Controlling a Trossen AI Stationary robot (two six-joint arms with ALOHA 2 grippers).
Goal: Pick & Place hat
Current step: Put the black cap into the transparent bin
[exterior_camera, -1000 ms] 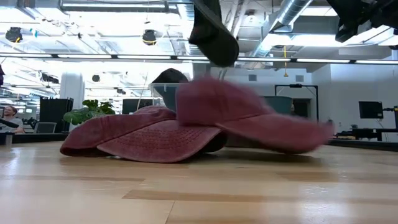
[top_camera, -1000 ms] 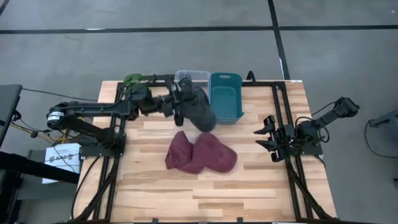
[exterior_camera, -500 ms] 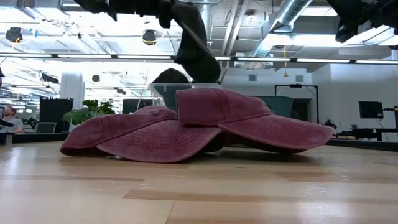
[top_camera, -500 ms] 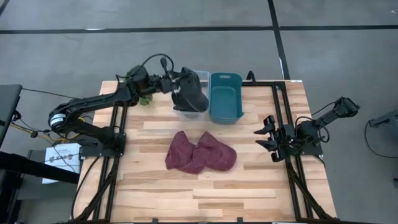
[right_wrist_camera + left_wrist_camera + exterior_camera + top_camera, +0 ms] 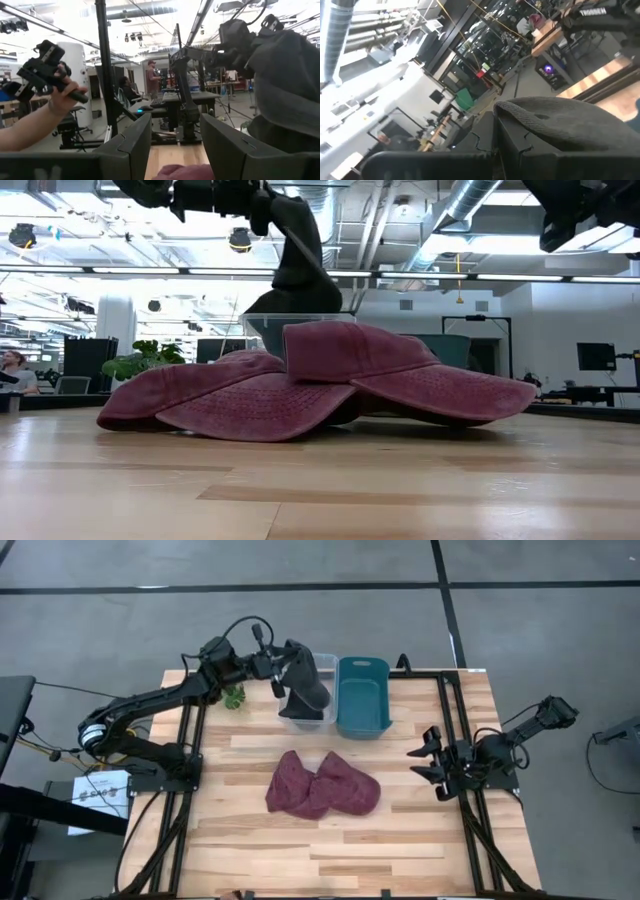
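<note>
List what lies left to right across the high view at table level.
Left gripper holding the dark hat over the clear bin → teal bin → right gripper. The maroon hats lie nearer, overlapping in order.

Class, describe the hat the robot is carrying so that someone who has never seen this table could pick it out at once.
Start at the two bins at the table's far edge: the clear bin beside the teal bin. Hanging over the clear one, from the left gripper, is the dark hat. It is the only dark-grey hat and the only one in the air; the two maroon hats lie overlapping mid-table.
</note>
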